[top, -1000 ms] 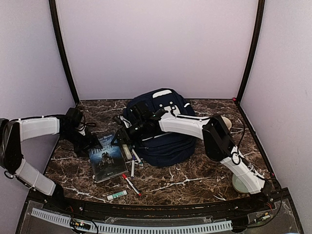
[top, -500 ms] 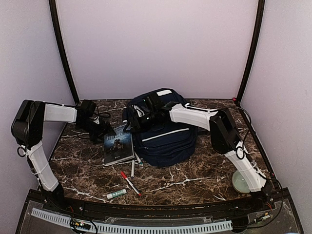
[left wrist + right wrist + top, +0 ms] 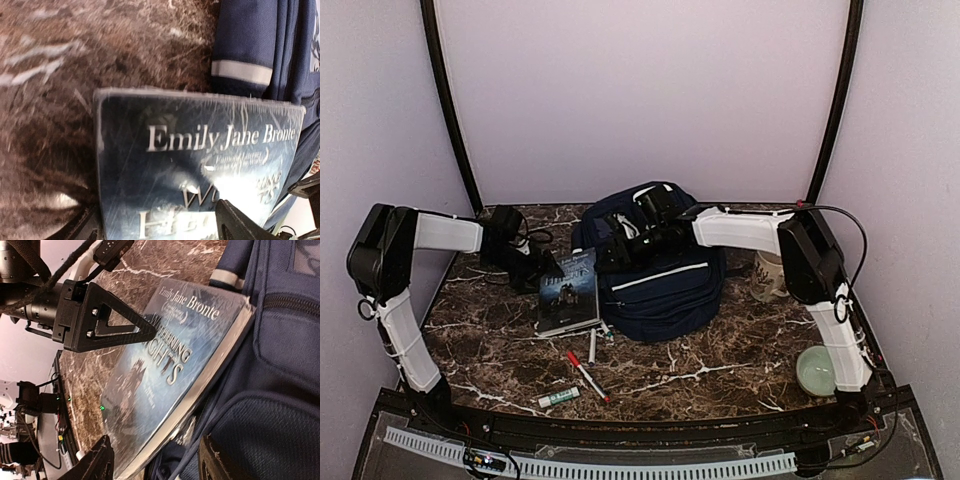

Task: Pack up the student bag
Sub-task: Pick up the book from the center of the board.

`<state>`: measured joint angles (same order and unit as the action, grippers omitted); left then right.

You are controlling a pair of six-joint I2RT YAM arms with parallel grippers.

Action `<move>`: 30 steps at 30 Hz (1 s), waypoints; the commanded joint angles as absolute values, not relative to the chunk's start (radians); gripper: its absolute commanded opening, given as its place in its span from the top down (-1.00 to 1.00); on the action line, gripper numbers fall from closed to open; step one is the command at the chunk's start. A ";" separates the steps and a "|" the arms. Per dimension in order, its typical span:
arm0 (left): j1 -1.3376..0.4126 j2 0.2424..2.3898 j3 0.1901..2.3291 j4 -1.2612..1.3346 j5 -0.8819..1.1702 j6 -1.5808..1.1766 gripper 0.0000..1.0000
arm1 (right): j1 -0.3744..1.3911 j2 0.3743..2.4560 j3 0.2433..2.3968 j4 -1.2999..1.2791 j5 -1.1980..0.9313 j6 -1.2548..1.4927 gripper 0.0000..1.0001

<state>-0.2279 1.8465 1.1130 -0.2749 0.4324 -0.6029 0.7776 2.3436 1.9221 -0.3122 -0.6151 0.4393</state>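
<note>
The student bag [image 3: 665, 275], navy with grey stripes, lies in the middle of the table; its striped side [image 3: 245, 50] and pocket fabric [image 3: 280, 405] show along the right side of the wrist views. A dark blue book [image 3: 568, 290] leans tilted with its long edge against the bag's left side. My left gripper [image 3: 538, 270] holds the book's [image 3: 190, 165] far left corner with jaws wide, one finger over the cover and one at the edge [image 3: 162, 225]. My right gripper [image 3: 620, 250] stands open at the bag's left side, straddling the book's [image 3: 165, 370] edge and the bag's mouth [image 3: 157, 462].
A red marker [image 3: 586, 375], a glue stick [image 3: 560, 398] and white pens [image 3: 592, 343] lie in front of the book. A mug [image 3: 767, 275] stands right of the bag. A green bowl [image 3: 816, 370] sits near the right arm's base.
The book went from flat on the table to back and right, tilted against the bag, moving with my left gripper. My right gripper drew back and right along the bag.
</note>
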 commanded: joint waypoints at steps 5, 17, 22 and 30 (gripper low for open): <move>-0.237 1.651 0.986 -0.313 0.376 -0.563 -0.62 | 0.786 2.251 1.811 -0.268 -0.732 0.432 -0.08; -0.237 1.615 0.888 -0.310 0.364 -0.574 -0.58 | 0.836 2.304 1.808 -0.286 -0.661 0.527 -0.20; -0.238 1.634 0.845 -0.247 0.394 -0.600 -0.52 | 0.839 2.339 1.776 -0.240 -0.650 0.652 -0.20; -0.237 1.649 0.809 -0.202 0.422 -0.614 -0.28 | 0.843 2.409 1.817 -0.220 -0.646 0.699 -0.18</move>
